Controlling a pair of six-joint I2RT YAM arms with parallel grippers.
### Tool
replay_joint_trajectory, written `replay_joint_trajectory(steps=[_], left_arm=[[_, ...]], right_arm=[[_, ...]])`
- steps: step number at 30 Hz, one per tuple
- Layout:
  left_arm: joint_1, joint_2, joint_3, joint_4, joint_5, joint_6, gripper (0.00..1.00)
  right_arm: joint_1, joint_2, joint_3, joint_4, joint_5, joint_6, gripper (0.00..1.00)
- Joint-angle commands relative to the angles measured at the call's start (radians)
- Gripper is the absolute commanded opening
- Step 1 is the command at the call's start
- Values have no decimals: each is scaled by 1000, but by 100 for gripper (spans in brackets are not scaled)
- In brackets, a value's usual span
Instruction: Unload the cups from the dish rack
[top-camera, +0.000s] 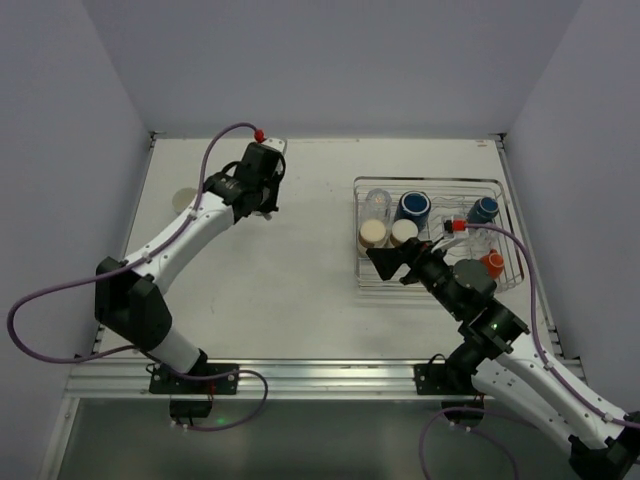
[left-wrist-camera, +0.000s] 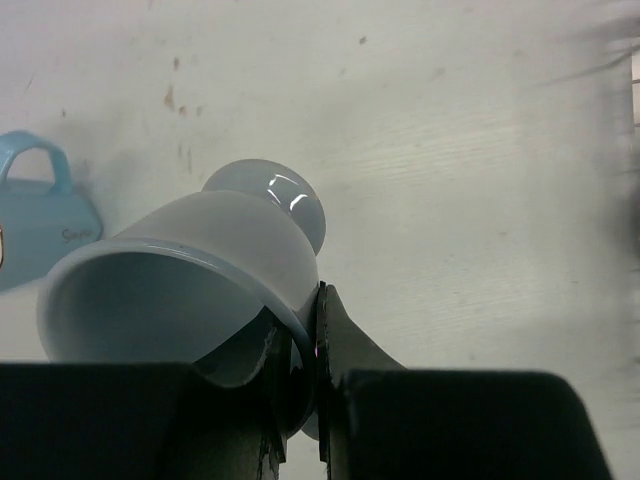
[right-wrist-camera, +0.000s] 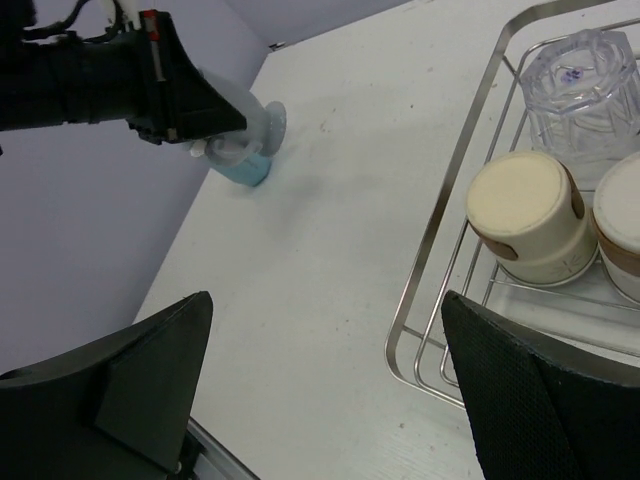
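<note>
A pale cup (left-wrist-camera: 200, 270) with a round foot is tipped on its side, its rim pinched in the left pincer (left-wrist-camera: 298, 330). A light blue mug (left-wrist-camera: 45, 225) with a handle sits close by, left of that pincer. The silver wire dish rack (right-wrist-camera: 455, 190) is below the wide-apart right pincer (right-wrist-camera: 325, 297). Nearest that pincer, upside down, are a clear glass (right-wrist-camera: 578, 85) and two cream cups (right-wrist-camera: 527, 215). Farther off are a dark blue mug (top-camera: 413, 207), a blue cup (top-camera: 483, 209) and an orange cup (top-camera: 492, 263).

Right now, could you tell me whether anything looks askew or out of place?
The pale footed cup is tipped sideways, pinched by its rim in the left gripper. Reddish specks mark the table nearby.
</note>
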Motion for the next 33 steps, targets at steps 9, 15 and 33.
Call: replay_joint_trajectory(steps=[9,15,33], left_arm=[[218,205,45,-22,42,99,0],[244,285,68,-24,22,109,0],[267,380,111,-44,-59,92,46]], right_arm=[[0,-7,5,-48,-12,-43,99],[0,1,-2,-41,-24,-46,99],[2,56,17,-67,6,-59,99]])
